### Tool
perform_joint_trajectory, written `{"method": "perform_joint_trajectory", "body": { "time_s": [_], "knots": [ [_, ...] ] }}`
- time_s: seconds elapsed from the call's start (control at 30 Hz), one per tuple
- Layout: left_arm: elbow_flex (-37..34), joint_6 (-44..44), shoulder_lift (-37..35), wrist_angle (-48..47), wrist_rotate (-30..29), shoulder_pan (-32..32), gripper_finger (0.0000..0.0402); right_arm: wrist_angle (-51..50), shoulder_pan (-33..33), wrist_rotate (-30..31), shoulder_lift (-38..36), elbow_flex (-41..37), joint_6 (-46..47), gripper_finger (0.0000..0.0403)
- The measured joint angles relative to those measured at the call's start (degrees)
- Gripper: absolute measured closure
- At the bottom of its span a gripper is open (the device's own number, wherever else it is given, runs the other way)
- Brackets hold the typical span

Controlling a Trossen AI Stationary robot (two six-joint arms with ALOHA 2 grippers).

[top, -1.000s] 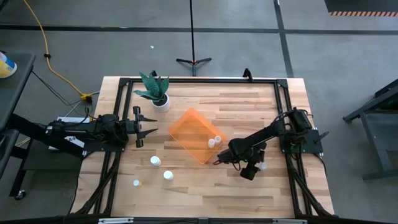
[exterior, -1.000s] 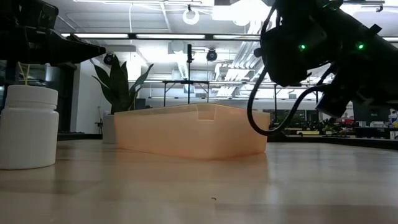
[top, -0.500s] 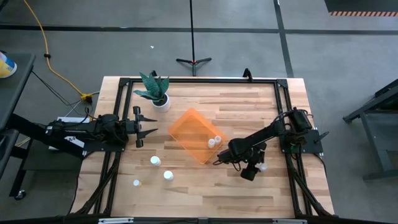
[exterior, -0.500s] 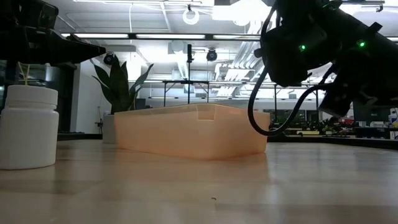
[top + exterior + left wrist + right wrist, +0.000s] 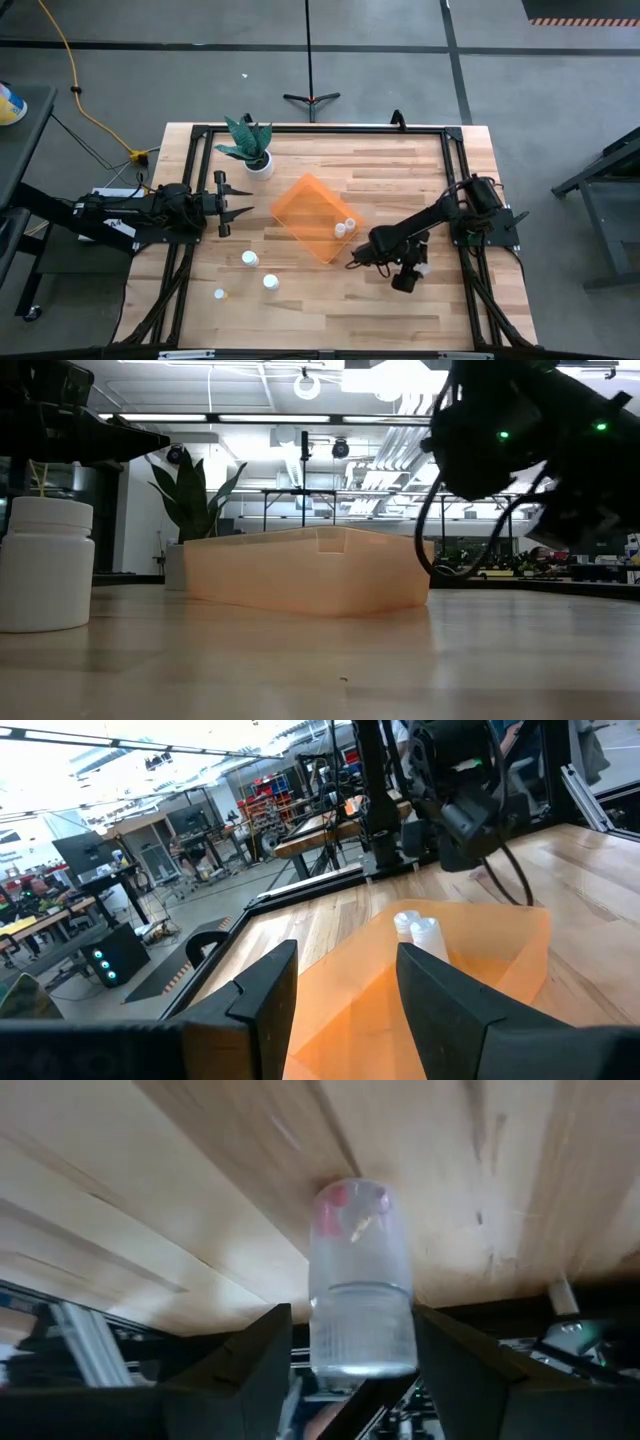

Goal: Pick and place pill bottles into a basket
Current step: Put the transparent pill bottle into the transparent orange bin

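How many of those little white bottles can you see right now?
6: two in the basket at and, three on the table at, and one by the right gripper at.

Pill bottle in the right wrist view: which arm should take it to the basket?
Right. The right gripper straddles that pill bottle, close to the basket. The left gripper waits on the basket's other side, farther off.

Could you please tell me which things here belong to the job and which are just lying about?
Job: orange basket; two pill bottles in it; three pill bottles loose on the table; one pill bottle at the right end effector.
Lying about: potted plant; yellow cable; floor stand.
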Motion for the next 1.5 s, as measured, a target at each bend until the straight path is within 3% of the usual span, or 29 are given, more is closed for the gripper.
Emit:
{"method": "perform_joint_trajectory", "body": {
  "time_s": [0.53, 0.97, 1.2, 1.5],
  "knots": [
    [-0.02, 0.00, 0.00, -0.02, 0.00, 0.02, 0.0195, 0.93, 1.55, 0.86, 0.02, -2.02, 2.25, 0.0207],
    [-0.01, 0.00, 0.00, 0.00, 0.00, 0.02, 0.0195, 0.91, 1.53, 0.80, 0.02, -2.00, 0.56, 0.0276],
    [0.00, 0.00, 0.00, 0.00, 0.00, 0.01, 0.0195, 0.94, 1.52, 0.46, 0.02, -1.84, -0.80, 0.0268],
    [0.00, 0.00, -0.02, 0.00, 0.00, 0.00, 0.0195, 2.03, -0.42, 3.86, 0.04, 7.06, -2.48, 0.0277]
  ]
}}
